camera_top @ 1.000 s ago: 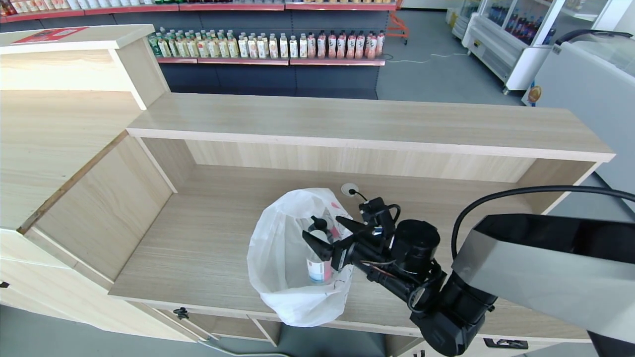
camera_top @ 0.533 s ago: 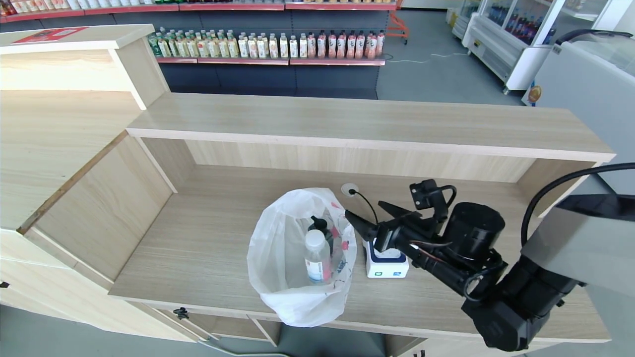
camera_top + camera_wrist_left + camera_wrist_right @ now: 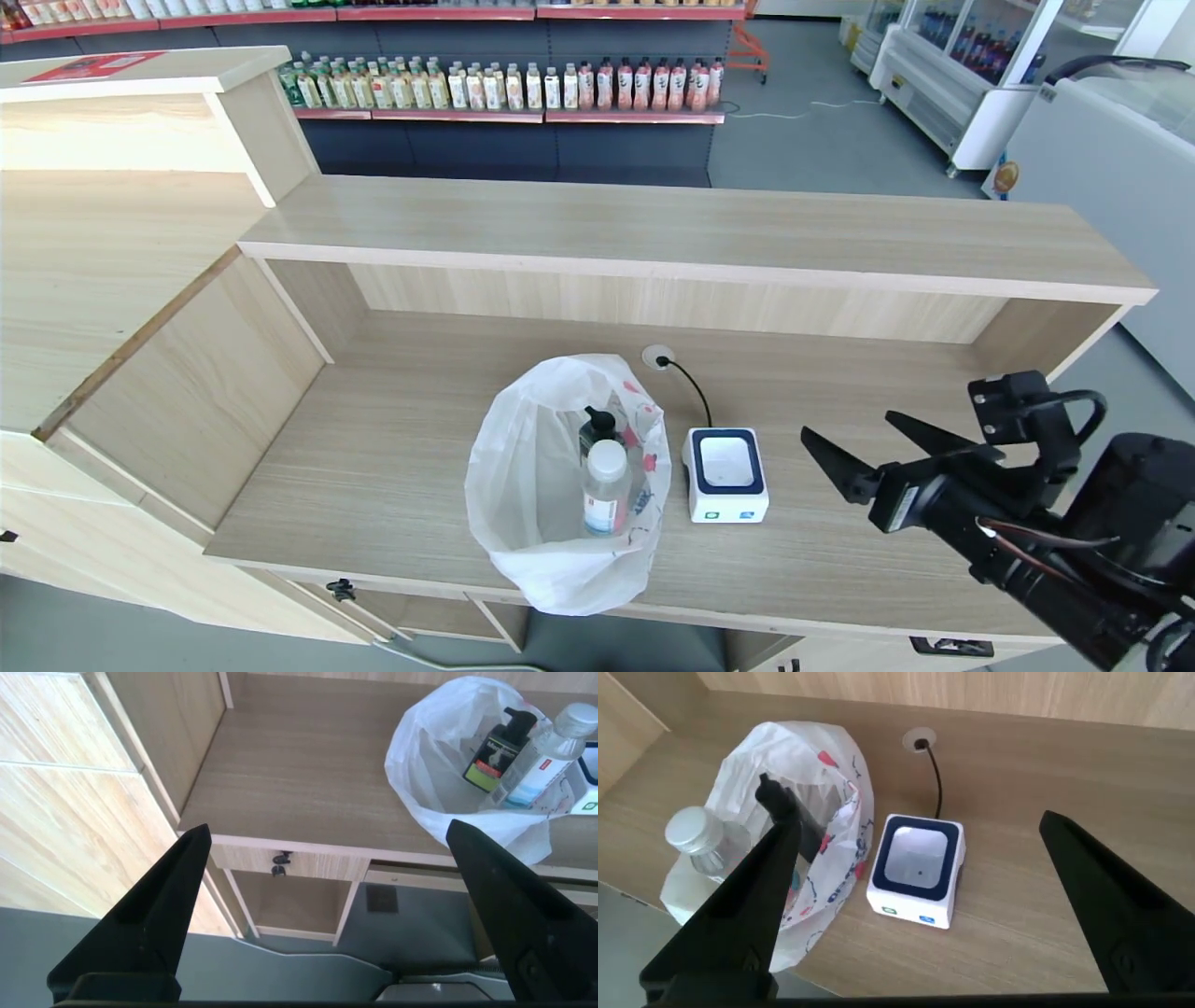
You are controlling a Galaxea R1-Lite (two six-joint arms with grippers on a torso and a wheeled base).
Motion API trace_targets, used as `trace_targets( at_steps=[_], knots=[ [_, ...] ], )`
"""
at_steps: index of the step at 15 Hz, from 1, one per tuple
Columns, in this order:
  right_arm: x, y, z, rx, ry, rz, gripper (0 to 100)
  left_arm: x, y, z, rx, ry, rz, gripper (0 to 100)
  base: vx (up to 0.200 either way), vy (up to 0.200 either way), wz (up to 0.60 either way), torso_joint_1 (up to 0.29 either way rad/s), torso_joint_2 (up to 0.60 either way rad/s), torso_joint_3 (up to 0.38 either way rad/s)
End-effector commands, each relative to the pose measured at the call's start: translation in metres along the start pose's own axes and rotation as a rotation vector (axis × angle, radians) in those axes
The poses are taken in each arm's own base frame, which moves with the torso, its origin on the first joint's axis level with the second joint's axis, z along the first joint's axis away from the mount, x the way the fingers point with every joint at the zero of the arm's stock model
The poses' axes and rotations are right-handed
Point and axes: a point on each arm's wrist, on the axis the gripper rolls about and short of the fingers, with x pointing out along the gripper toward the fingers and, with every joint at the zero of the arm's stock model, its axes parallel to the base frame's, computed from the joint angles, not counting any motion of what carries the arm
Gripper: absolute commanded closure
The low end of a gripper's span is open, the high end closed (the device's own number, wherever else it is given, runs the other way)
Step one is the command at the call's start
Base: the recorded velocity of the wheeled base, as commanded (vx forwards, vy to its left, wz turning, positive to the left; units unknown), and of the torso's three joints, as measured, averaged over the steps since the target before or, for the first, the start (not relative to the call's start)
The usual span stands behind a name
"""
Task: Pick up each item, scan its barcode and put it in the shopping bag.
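Note:
A white plastic shopping bag (image 3: 537, 485) stands open near the counter's front edge. Inside it, a clear bottle with a white cap (image 3: 607, 485) stands upright beside a black pump bottle (image 3: 597, 429). The white barcode scanner (image 3: 726, 471) sits just right of the bag. My right gripper (image 3: 847, 425) hangs open with nothing in it, right of the scanner and above the counter. From the right wrist, the gripper (image 3: 917, 821) frames the scanner (image 3: 915, 873) and the bag (image 3: 799, 756). My left gripper (image 3: 327, 835) is open, out in front of the counter, with the bag (image 3: 420, 756) far off.
The work surface (image 3: 392, 448) is a recess with a raised ledge (image 3: 691, 229) behind and a side wall (image 3: 215, 383) on the left. The scanner's cable runs to a grommet hole (image 3: 658, 357). Drawers with a lock (image 3: 278, 865) sit under the front edge.
My right gripper, open throughout, has drawn back from over the bag to the right, past the scanner. The clear bottle stays in the bag.

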Motion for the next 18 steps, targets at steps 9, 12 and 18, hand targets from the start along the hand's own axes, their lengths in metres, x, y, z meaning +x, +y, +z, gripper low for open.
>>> trace_targets(
  at_steps=[9, 12, 18],
  knots=[
    [-0.104, -0.024, 0.030, -0.087, -0.058, -0.180, 0, 0.000, 0.000, 0.000, 0.000, 0.000, -0.001, 0, 0.000, 0.000, 0.00, 0.000, 0.00, 0.000],
    [-0.159, -0.032, 0.008, -0.085, 0.117, -0.217, 0, 0.000, 0.000, 0.000, 0.000, 0.000, -0.001, 0, 0.000, 0.000, 0.00, 0.000, 0.00, 0.000],
    [-0.236, -0.011, -0.037, -0.117, -0.014, -0.277, 0, 0.000, 0.000, 0.000, 0.000, 0.000, -0.001, 0, 0.000, 0.000, 0.00, 0.000, 0.00, 0.000]
  ],
)
